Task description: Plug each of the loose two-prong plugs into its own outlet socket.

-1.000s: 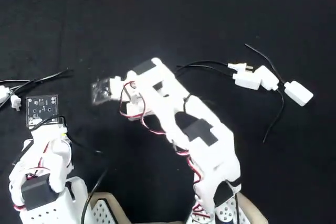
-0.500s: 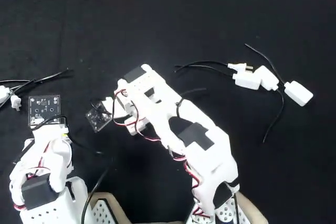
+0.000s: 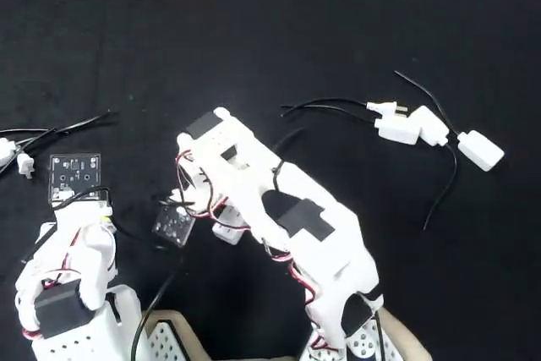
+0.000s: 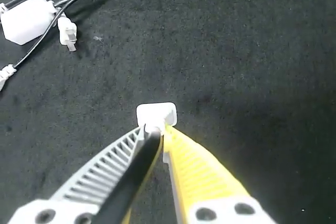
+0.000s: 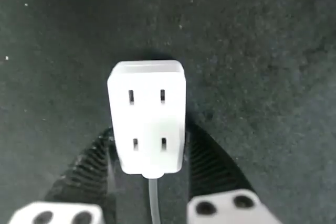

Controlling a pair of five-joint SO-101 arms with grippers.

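Your left gripper [image 4: 155,132] is pinching a white plug [image 4: 156,114] tight, near the table's [image 3: 254,40] 8 o'clock edge. Your right gripper [image 5: 149,139] is hugging the outlet socket [image 5: 147,106], probably clamping its sides, around 7 o'clock from the table's middle.

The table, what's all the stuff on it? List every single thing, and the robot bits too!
table: one, black, under everything.
outlet socket: one, white, four slots, held over the table's near middle.
corded plug: one, white, held at the near left.
loose two-prong plugs: two, white; one at the left edge, one on the right side.
socket blocks: four, white; three on the right side, one at the left edge.
cords: several, black; one runs to the corded plug, others lie by the plugs and blocks.
right arm: one, white; black jaws shut on the outlet socket.
left arm: one, white; grey and yellow jaws shut on the corded plug.
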